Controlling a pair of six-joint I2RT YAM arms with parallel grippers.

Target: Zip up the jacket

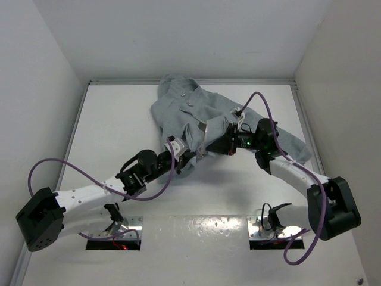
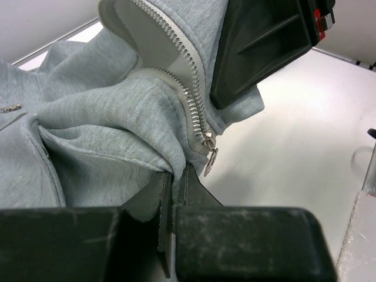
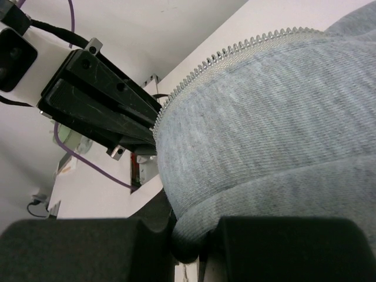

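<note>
The light grey jacket (image 1: 196, 113) lies crumpled on the white table, its front open. My left gripper (image 2: 176, 174) is shut on the jacket's hem just below the foot of the zipper. The metal slider and its pull tab (image 2: 210, 158) hang right above the fingertips, and the zipper teeth (image 2: 176, 44) run up from there. My right gripper (image 3: 191, 230) is shut on a fold of the jacket (image 3: 264, 135) at the other front edge, whose zipper teeth (image 3: 235, 50) curve over the top. In the top view the left gripper (image 1: 189, 156) and right gripper (image 1: 209, 148) meet close together at the jacket's near edge.
White walls close in the table (image 1: 119, 119) on the left, back and right. Purple cables (image 1: 71, 164) loop over both arms. Two metal base plates (image 1: 268, 229) sit at the near edge. The right gripper's black body (image 2: 264, 41) hangs close over the zipper in the left wrist view.
</note>
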